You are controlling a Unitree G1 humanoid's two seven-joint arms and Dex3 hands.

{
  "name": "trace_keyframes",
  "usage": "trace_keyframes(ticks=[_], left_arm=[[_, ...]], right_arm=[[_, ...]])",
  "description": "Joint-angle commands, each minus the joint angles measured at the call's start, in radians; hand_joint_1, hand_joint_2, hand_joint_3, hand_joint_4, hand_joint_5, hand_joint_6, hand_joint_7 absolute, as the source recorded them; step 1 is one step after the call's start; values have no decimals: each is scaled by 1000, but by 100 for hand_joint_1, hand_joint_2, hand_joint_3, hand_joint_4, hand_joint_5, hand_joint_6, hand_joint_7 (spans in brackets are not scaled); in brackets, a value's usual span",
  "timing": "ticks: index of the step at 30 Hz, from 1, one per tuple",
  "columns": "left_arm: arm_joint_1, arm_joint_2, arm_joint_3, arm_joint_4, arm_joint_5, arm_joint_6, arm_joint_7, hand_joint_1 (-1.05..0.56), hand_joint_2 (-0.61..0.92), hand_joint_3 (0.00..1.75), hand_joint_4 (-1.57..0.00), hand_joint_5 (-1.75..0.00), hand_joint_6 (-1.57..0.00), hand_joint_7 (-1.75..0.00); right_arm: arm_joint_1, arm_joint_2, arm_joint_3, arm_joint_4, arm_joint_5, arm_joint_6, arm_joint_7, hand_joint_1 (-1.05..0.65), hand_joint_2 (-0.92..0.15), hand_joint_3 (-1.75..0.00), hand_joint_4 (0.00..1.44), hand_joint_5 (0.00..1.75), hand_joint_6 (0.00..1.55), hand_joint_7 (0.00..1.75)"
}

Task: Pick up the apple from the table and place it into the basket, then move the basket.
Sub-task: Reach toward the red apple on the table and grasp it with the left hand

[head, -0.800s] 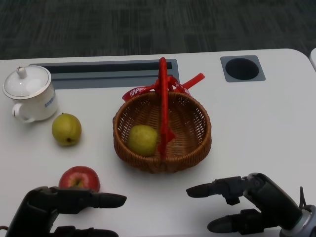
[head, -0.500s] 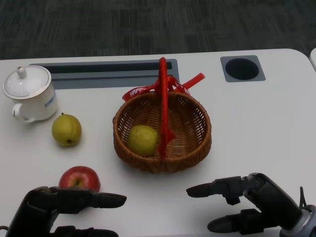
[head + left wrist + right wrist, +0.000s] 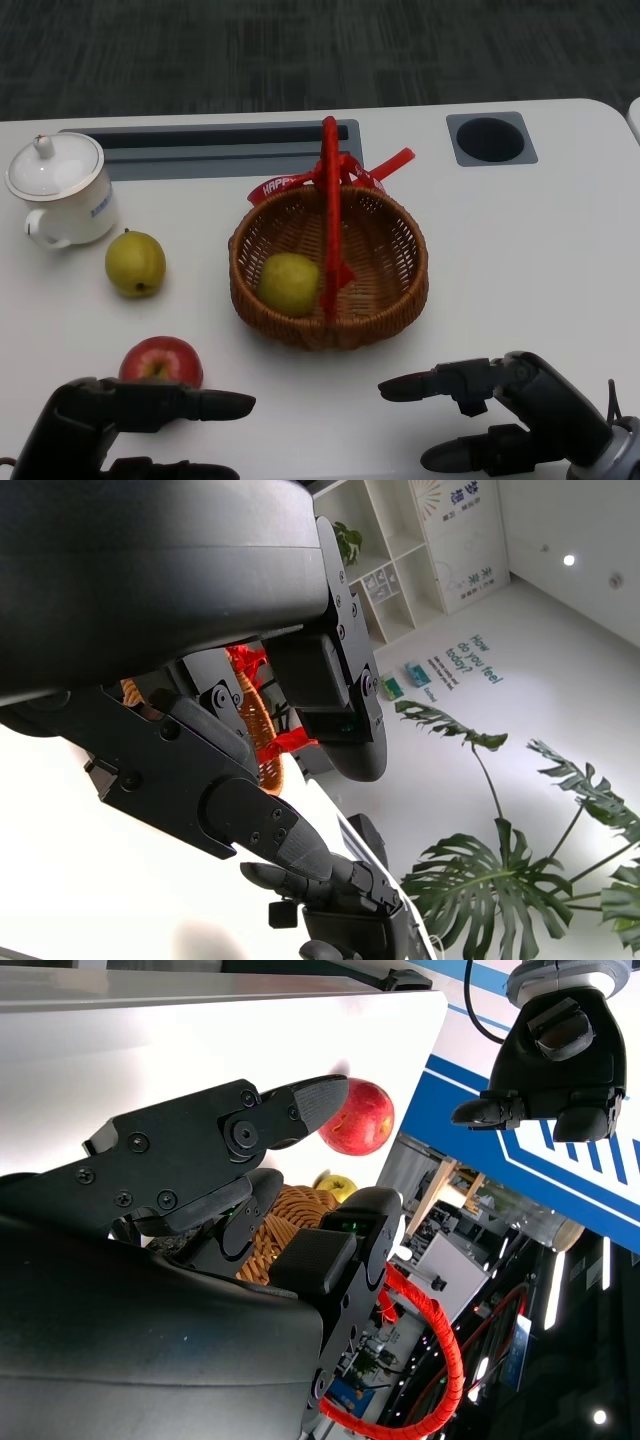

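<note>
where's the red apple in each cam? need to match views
Head view: red apple on the table at lower left, just beyond the left hand.
Left wrist view: not in it.
Right wrist view: apple upper centre, past the right hand's fingertip.
Shared landmark: wicker basket with its red handle.

Left hand (image 3: 110, 425), right hand (image 3: 510, 415): low, fingers apart, empty.

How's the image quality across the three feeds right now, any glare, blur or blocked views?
Head view: even light, sharp, soft shadows under the basket and apple. Left wrist view: left hand fills much of the left half, table blown out white. Right wrist view: right hand blocks much, apple visible beyond the fingers.
</note>
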Motion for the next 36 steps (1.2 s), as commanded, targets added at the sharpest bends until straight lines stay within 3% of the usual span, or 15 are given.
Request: trace_keyframes(ticks=[1, 6, 11, 16, 21, 27, 36], left_arm=[[-1, -1, 27, 10, 29, -21, 23, -38, 74, 0, -105, 0, -99, 0], [-41, -8, 120, 48, 187, -101, 99, -53, 73, 0, -84, 0, -78, 0], [-66, 16, 249, 71, 466, -132, 229, -70, 74, 0, -50, 0, -51, 0], [-98, 51, 296, 139, 635, -121, 367, -76, 72, 0, -46, -2, -46, -1], [-133, 98, 277, 241, 699, -97, 466, -75, 68, 0, -47, -2, -46, -1], [-168, 148, 215, 327, 777, -16, 555, -86, 70, 1, -26, -1, -28, 0], [-253, 173, 95, 501, 763, 24, 610, -83, 68, 0, -31, -3, -30, -1]], right_arm=[[-12, -14, -10, 6, 0, -3, -4, -43, -82, 0, 92, 0, 84, 0], [-12, -13, -9, 4, 1, -2, -5, -43, -81, 0, 92, 0, 84, 0], [-14, -12, -10, 4, -4, -5, -10, -43, -82, 0, 92, 0, 83, 0], [-12, -9, -11, 4, -5, -5, -12, -44, -82, 0, 92, 0, 84, 0], [-12, -11, -12, 4, -10, -7, -15, -44, -82, 0, 92, 0, 84, 0], [-15, -9, -12, 9, -5, -8, -10, -44, -83, 0, 93, 0, 84, 0], [-11, -11, -11, 1, -14, -8, -18, -45, -83, 0, 93, 0, 85, 0]])
